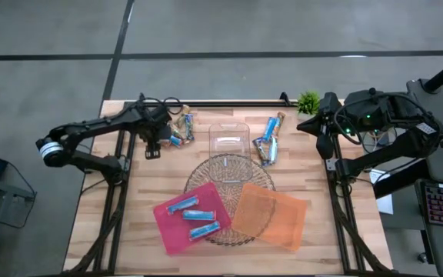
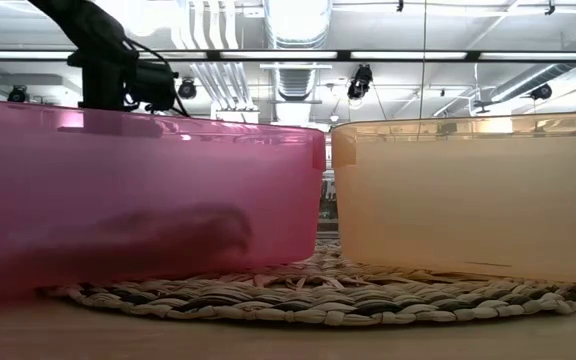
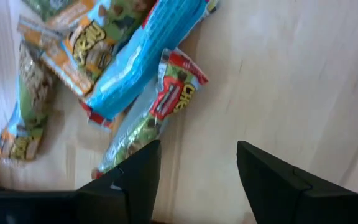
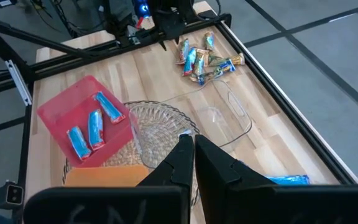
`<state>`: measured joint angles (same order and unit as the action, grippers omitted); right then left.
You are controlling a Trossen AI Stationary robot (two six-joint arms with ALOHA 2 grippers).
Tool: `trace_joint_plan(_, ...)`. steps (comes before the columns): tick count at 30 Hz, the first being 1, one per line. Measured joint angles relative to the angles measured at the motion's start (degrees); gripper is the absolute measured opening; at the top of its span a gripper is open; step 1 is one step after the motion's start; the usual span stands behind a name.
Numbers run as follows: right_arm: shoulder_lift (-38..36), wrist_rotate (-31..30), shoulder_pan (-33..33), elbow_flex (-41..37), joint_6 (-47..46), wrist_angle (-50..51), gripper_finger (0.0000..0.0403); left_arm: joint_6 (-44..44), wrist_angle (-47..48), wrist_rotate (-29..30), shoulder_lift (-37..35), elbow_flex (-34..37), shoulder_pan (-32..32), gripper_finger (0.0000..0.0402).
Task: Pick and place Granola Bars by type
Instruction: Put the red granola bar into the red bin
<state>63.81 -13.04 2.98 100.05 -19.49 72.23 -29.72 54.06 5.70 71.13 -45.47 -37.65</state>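
Glossy-wrapped Granola Bars (image 3: 135, 68), wooden table (image 1: 152, 181)

Bare tabletop (image 1: 148, 185) btw left pincer (image 1: 151, 151), pink tray (image 1: 168, 223)

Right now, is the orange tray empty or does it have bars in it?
Empty. The high view shows nothing inside the orange tray, while three blue-wrapped bars lie in the pink tray.

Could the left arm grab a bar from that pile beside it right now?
Probably yes: the left tool hangs open right beside the pile of bars, with nothing between them.
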Motion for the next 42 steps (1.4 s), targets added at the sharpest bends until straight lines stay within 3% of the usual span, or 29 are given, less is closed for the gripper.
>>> trace_joint_plan(20, 0.0, -0.02, -0.04, 0.0, 0.02, -0.01, 0.0008, -3.64, -8.85, 1.87, 0.36, 4.46, 0.0, 0.0193)
trace_joint_plan(42, 0.0, -0.04, -0.02, 0.0, -1.11, 0.0, 0.0008, -4.83, -11.2, 6.02, 15.45, -0.62, -0.02, 0.0192)
